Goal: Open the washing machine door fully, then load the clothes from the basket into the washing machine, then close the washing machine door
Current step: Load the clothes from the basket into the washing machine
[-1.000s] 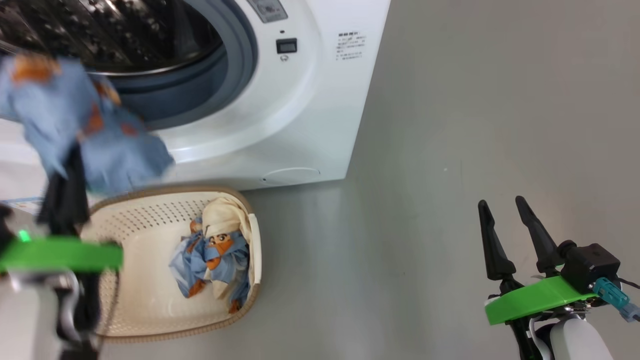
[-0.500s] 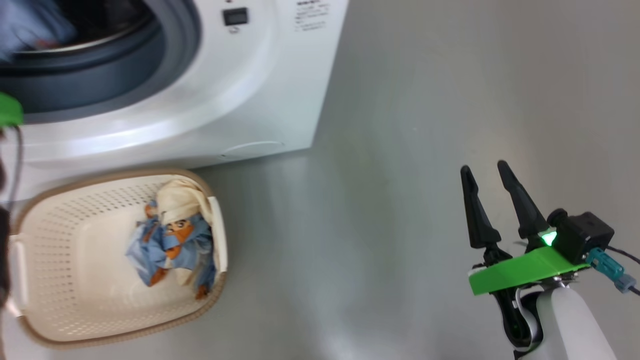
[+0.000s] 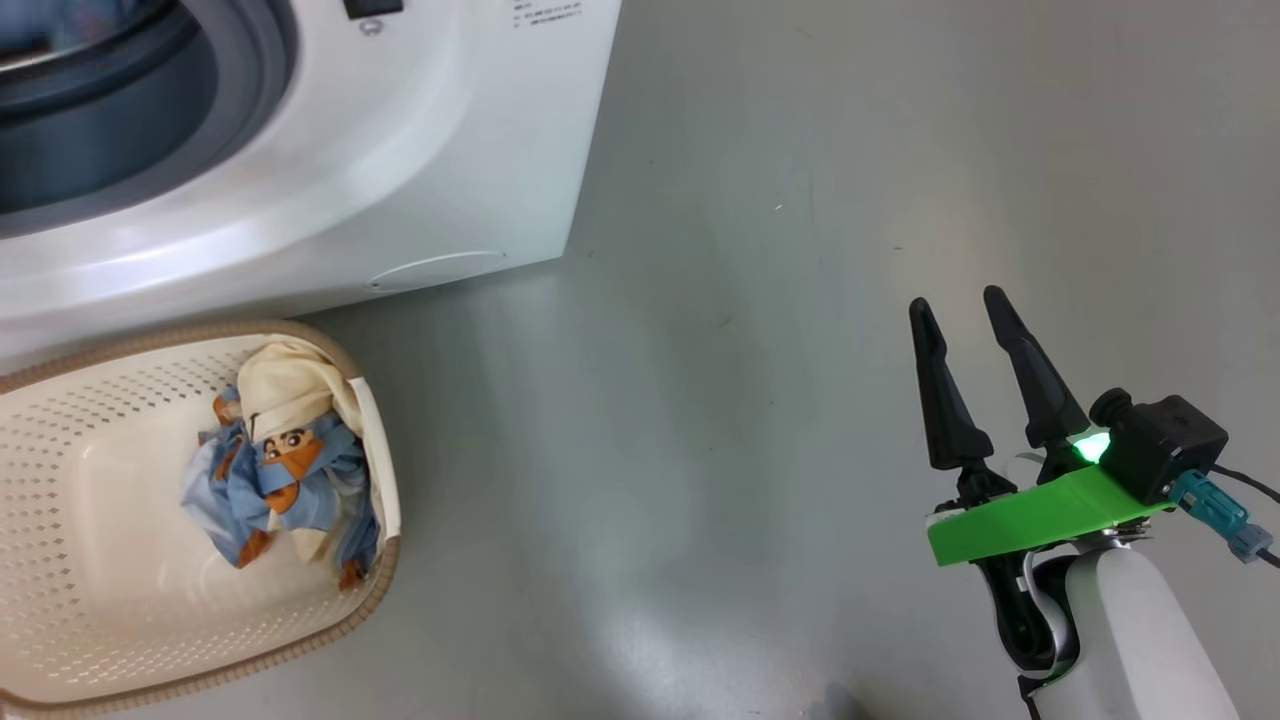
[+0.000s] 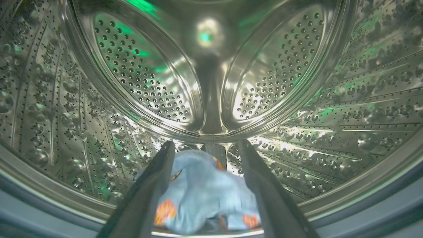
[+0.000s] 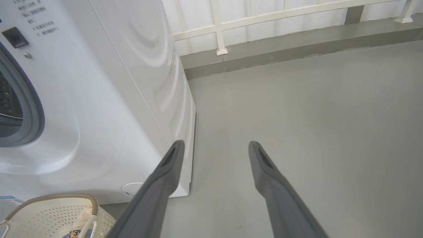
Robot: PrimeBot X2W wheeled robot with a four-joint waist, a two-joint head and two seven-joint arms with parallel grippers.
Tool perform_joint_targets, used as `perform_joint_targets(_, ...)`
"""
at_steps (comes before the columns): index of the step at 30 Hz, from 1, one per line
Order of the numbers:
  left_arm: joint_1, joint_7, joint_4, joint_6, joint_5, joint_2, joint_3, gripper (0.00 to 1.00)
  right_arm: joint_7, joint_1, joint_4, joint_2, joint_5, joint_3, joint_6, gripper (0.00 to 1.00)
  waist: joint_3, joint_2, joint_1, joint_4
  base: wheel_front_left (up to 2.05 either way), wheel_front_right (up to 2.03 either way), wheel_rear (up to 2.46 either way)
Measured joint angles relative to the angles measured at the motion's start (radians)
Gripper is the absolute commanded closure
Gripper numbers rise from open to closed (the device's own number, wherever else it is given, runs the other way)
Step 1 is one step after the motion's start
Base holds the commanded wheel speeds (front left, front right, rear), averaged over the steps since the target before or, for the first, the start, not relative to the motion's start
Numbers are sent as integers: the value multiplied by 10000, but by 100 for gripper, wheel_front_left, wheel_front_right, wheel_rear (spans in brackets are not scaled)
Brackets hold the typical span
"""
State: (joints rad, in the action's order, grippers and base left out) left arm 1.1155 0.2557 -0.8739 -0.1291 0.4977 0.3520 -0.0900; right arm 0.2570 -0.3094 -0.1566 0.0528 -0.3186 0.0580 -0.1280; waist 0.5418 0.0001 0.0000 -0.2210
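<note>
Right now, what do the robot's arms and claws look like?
The right gripper has two long, pointy black fingers on a green plate, with a black camera box, a teal plug and a white forearm. The left gripper has the same fingers.

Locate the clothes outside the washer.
Head view, lower left: the light-blue, orange-printed clothes lie in the cream perforated plastic basket, against its right wall, before the white washing machine.

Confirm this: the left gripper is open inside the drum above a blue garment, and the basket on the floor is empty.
The basket is not empty: the head view shows blue and cream clothes bunched in it. The left gripper is indeed open inside the drum, above the blue garment.
</note>
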Motion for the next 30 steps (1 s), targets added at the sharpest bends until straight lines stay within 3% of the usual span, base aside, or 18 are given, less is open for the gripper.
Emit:
perform_joint_targets(11, -399, 0, 278, 0, -196, -48, -48, 0, 0, -2, -23, 0, 21, -46, 0, 0, -204, 0, 0, 252, 0, 0, 0)
perform_joint_targets(21, -2325, 0, 1047, 0, -366, -569, 157, 0, 0, 8, -174, 0, 221, -213, 0, 0, -652, 0, 0, 589, 0, 0, 0)
perform_joint_targets(30, -4644, -2, 2543, 0, -780, -1200, 807, 0, 0, 447, -337, -2, 556, -474, 0, 0, -1384, 0, 0, 873, 0, 0, 0)
